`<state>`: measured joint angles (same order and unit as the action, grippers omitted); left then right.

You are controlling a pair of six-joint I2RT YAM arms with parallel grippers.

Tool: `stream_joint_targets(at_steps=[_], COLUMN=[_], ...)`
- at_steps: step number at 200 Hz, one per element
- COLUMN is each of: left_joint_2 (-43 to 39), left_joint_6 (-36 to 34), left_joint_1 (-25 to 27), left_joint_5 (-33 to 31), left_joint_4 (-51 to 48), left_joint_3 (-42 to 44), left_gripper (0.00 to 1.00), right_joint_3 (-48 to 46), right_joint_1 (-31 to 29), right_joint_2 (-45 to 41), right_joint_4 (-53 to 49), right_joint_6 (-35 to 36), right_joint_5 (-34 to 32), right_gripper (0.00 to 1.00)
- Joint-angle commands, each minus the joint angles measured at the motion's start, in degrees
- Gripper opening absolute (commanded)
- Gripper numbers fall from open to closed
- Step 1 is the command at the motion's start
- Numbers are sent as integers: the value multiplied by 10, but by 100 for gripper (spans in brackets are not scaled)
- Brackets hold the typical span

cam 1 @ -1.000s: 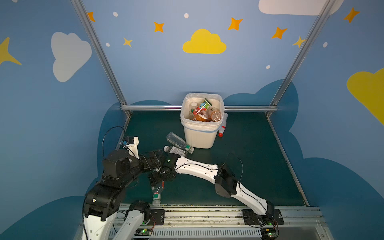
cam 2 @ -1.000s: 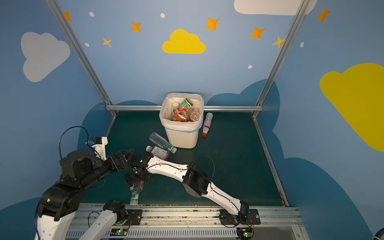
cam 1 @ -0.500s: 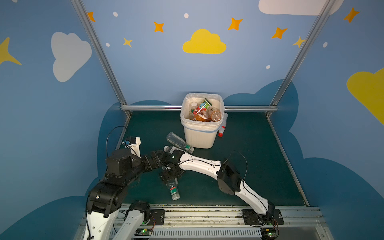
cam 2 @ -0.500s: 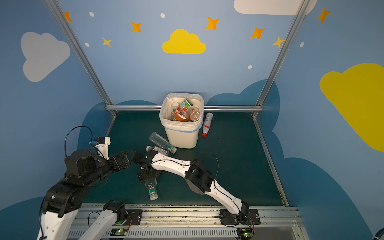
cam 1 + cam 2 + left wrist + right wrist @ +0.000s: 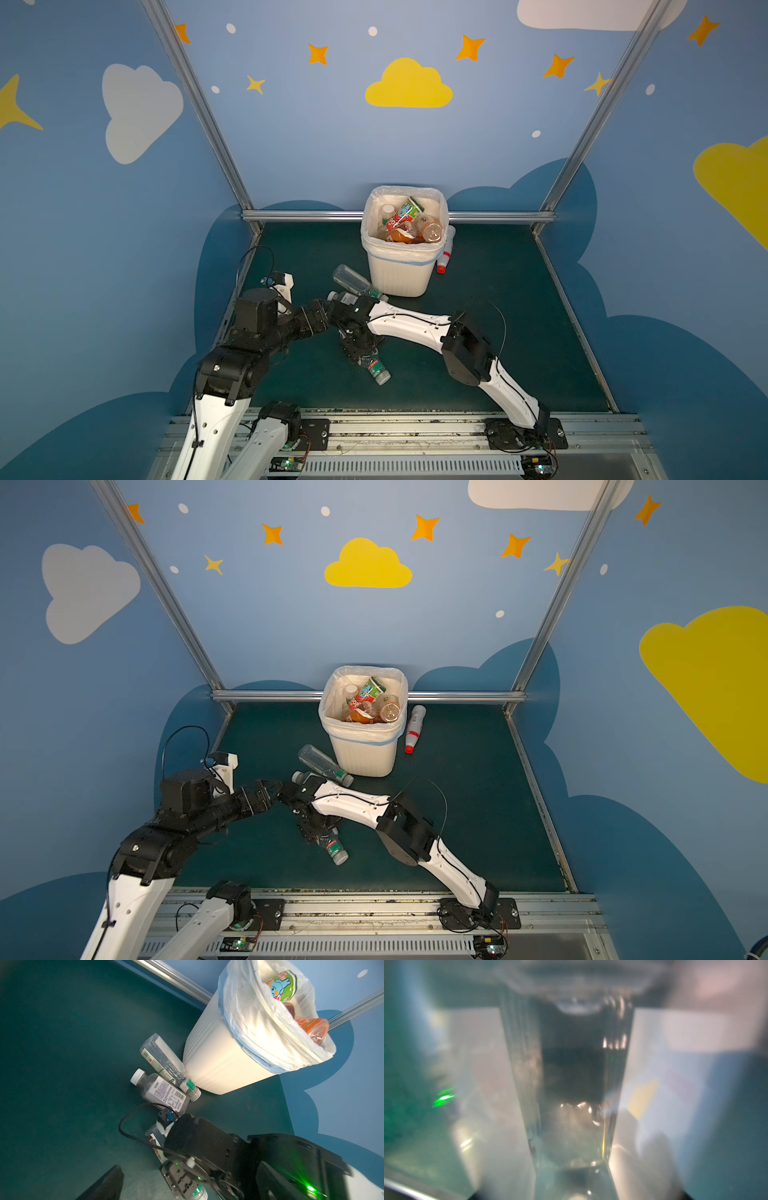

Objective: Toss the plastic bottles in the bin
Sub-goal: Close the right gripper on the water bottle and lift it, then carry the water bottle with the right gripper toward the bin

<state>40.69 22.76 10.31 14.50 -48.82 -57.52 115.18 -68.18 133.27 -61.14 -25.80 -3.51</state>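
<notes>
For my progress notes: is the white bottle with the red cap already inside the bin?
No, in a top view the white bottle with the red cap lies outside, beside the bin.

no legible text, only a barcode (image 5: 179, 1096) on the white-capped bottle (image 5: 160, 1093)

Small clear plastic bottle with green label and pale cap (image 5: 375, 370) (image 5: 333, 850): shifted rightward along the dark green counter (image 5: 540, 353), its cap end swung from facing the front rail to slanting right.
Right pincer (image 5: 360, 350): travelled right with the bottle; jaws drawn narrower about it.
Right arm's black elbow (image 5: 465, 349): moved right and back.
Left pincer (image 5: 321, 316): edged further in, toward the back.
</notes>
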Motion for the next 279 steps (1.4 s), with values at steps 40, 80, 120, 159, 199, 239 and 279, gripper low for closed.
stream_joint_targets(at_steps=[40,80,120,159,199,239,279], left_joint_2=[20,29,34,20,11,1,-7], left_joint_6=[-4,-4,-2,-6,0,28,48], left_joint_1=[0,0,0,0,0,-2,-2], left_joint_5=[-17,-35,-43,-89,-119,-105,-94], left_joint_4=[-3,-8,-17,-55,-107,-108,-88], left_joint_3=[14,4,-5,-28,-45,-20,-3], left_gripper=[100,100,100,100,100,100,100], right_joint_3=[-70,28,43,-91,-127,-113,-85], right_joint_1=[11,47,66,49,21,12,12], right_joint_2=[-172,-208,-213,-240,-205,-147,-89], right_joint_4=[10,-31,-53,31,70,86,83], right_joint_6=[43,98,122,97,92,98,97], right_joint_5=[-25,-46,-14,39,42,37,27], right_gripper=[70,56,72,77,82,83,84])
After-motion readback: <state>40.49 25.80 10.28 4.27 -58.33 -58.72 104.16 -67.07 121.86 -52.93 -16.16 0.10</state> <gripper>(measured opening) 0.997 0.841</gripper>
